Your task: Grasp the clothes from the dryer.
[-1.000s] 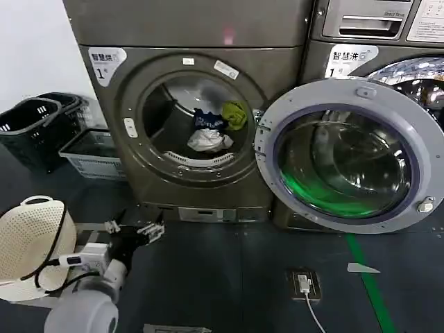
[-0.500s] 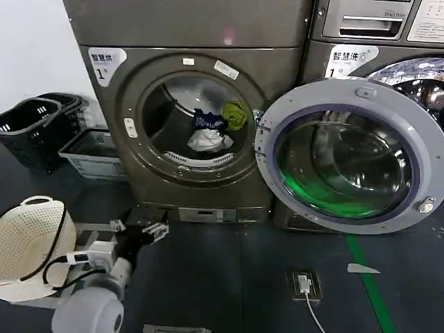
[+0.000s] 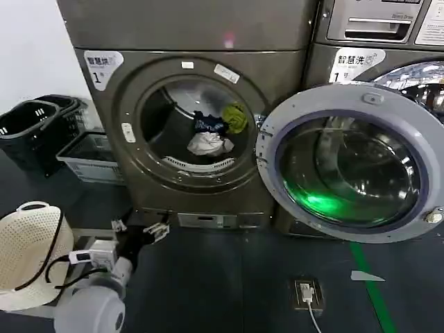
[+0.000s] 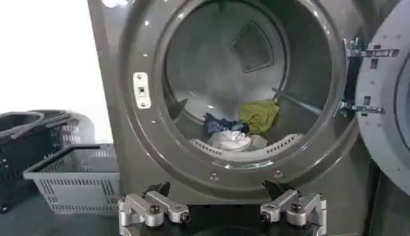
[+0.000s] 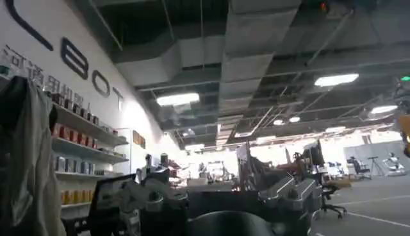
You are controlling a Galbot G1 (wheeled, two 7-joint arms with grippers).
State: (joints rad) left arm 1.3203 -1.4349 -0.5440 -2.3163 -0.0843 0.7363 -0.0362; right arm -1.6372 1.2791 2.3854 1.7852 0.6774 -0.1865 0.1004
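Observation:
The dryer (image 3: 187, 41) is a bronze-grey front loader with its round glass door (image 3: 347, 166) swung open to the right. Inside the drum lie the clothes: a white-grey piece (image 3: 208, 144), a dark navy one (image 3: 207, 123) and a yellow-green one (image 3: 234, 118). The same bundle (image 4: 234, 131) appears in the left wrist view, resting on the drum's low front. My left gripper (image 3: 142, 227) (image 4: 218, 190) hangs open low in front of the dryer's base, well short of the porthole, holding nothing. My right gripper (image 5: 221, 192) stands open and points away into the room.
Black baskets (image 3: 28, 132) and a grey basket (image 3: 87, 156) stand left of the dryer. A white perforated basket (image 3: 28, 250) sits by my left arm. A second machine (image 3: 374, 41) is behind the open door. A floor socket (image 3: 307, 291) and green line (image 3: 371, 284) mark the floor.
My left gripper has crept a little forward toward the dryer's base, and the dryer sits slightly closer in view. The clothes have not moved.

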